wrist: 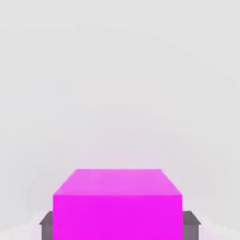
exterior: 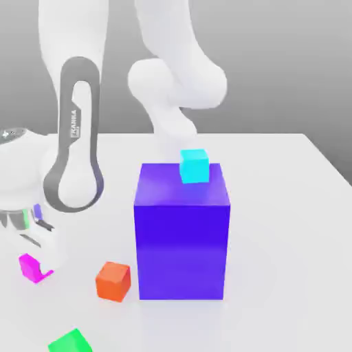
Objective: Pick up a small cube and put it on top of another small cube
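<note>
A small magenta cube (wrist: pixel 117 206), plain and evenly coloured, is clamped between the gripper (exterior: pixel 38 265) fingers (wrist: pixel 46 224) low at the exterior view's left on the white table (exterior: pixel 289 227), near an orange cube (exterior: pixel 113 280).

Exterior view faces arm; hand view close on shared magenta cube (wrist: pixel 117 204)

White surface (exterior: pixel 295 206): one large purple block (exterior: pixel 182 240) near the middle, a small cyan cube (exterior: pixel 194 166) at its top rear edge. Small orange cube (exterior: pixel 113 280) just beside the block, toward the exterior view's left. Small green cube (exterior: pixel 71 342) at the lower edge. Gripper (exterior: pixel 38 258) low at the far left, down at a small magenta cube (exterior: pixel 31 267).
</note>
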